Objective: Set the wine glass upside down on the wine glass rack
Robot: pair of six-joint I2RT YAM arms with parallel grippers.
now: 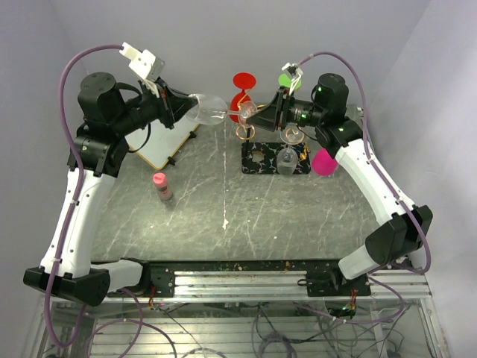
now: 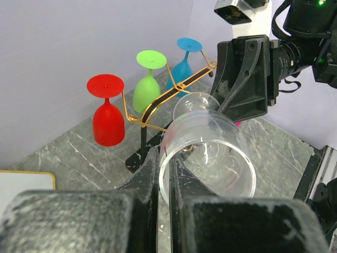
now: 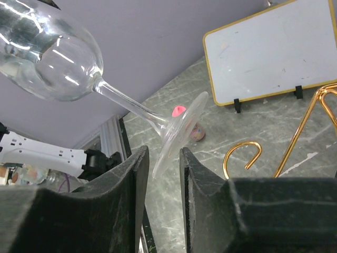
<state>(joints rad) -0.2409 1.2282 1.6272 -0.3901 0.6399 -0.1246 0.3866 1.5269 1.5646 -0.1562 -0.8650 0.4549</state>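
A clear wine glass (image 1: 211,110) lies on its side in the air, foot pointing right. My left gripper (image 1: 190,110) is shut on the bowl's rim (image 2: 208,153), one finger inside and one outside. My right gripper (image 1: 252,115) is open, its fingers either side of the glass foot (image 3: 176,134) without clearly touching it. The wine glass rack (image 1: 261,160) stands just behind and below, with gold wire arms (image 2: 163,97) on a black veined base. One scroll end (image 3: 242,155) shows in the right wrist view.
Red (image 1: 242,89), green (image 1: 285,78), magenta (image 1: 324,160) and clear (image 1: 289,160) glasses hang on the rack; a blue one (image 2: 182,60) shows in the left wrist view. A white gold-edged board (image 1: 165,142) stands back left. A small pink bottle (image 1: 162,186) stands in front of it.
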